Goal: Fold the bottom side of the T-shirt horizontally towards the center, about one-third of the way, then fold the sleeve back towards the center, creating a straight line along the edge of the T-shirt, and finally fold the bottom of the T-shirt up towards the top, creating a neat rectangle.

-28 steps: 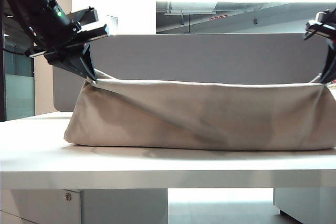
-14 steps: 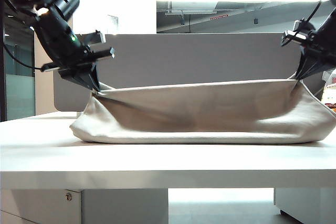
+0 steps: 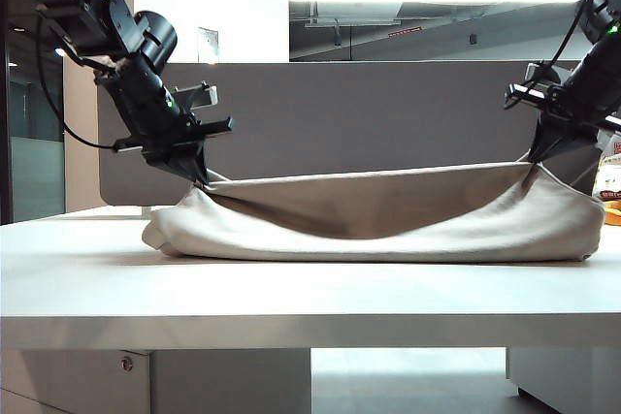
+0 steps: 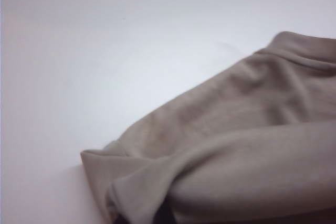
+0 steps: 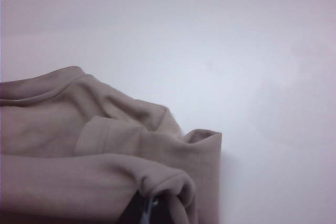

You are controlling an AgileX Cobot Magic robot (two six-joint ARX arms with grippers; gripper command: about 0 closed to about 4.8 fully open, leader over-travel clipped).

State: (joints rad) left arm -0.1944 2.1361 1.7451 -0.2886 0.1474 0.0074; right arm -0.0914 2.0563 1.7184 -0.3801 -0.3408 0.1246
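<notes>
T-shirt, soft beige cloth, sags between left gripper and right gripper, apparently pinched.

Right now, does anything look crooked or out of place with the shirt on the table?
Nothing damaged. The T-shirt hangs by two corners: the left claw and the right claw, both shut on it. The held edge is nearly straight, but the left corner sits lower, so it is not level. A yellow-and-white bag peeks in at the right edge.
</notes>
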